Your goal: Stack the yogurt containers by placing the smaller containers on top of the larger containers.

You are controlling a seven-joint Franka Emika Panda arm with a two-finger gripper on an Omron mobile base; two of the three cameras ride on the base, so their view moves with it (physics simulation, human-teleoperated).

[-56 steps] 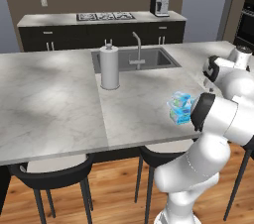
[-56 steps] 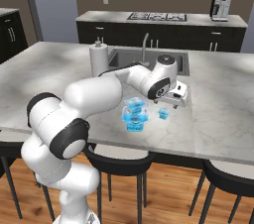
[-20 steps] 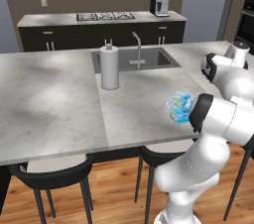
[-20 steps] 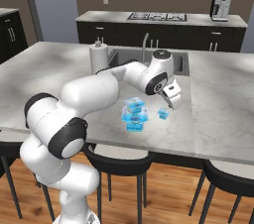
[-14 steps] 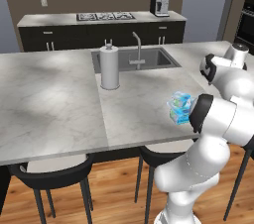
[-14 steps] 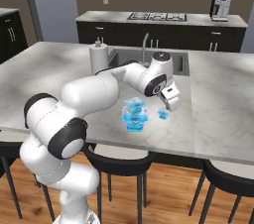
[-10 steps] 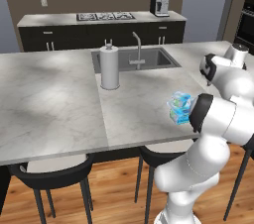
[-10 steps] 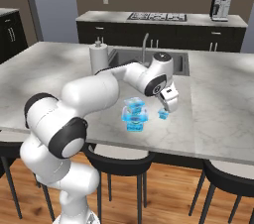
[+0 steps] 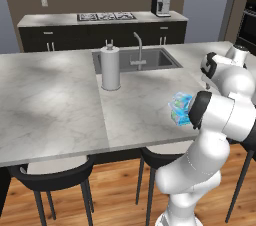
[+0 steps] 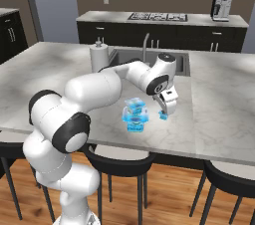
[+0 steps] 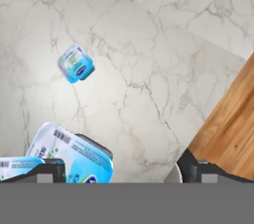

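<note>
A simulated kitchen with a long island topped in grey-veined white marble [image 9: 55, 105]. A white robot arm with dark joints reaches out over the island's near right part.

In the hand view, the two-finger gripper [image 11: 121, 171] has its dark finger tips [image 11: 48, 170] standing far apart, with part of the larger yogurt pack and bare marble between them. It holds nothing.

The larger container, a teal-blue cube-like yogurt pack with a whitish top and green marks [image 10: 135, 116], stands on the marble near the island's front edge. In the left base view it sits at the right side of the island [image 9: 180, 108], partly hidden behind the arm's white elbow. In the hand view it lies close beside one finger tip (whether they touch is unclear).

The smaller container, a small light-blue and white boxy yogurt pack with green-yellow marks [image 11: 75, 63], rests on the marble by itself, apart from the larger pack. In the right base view it sits just beside the lowered white hand, on the marble [image 10: 163, 115]. It is not stacked on the larger pack.

Further back, a tall white paper-towel roll [image 9: 110, 68] stands upright beside a sunken steel sink [image 9: 152, 60] with a curved tap [image 9: 138, 46]. Dark bar stools [image 9: 55, 180] line the island's near side, over a wooden floor [image 11: 228, 124].
</note>
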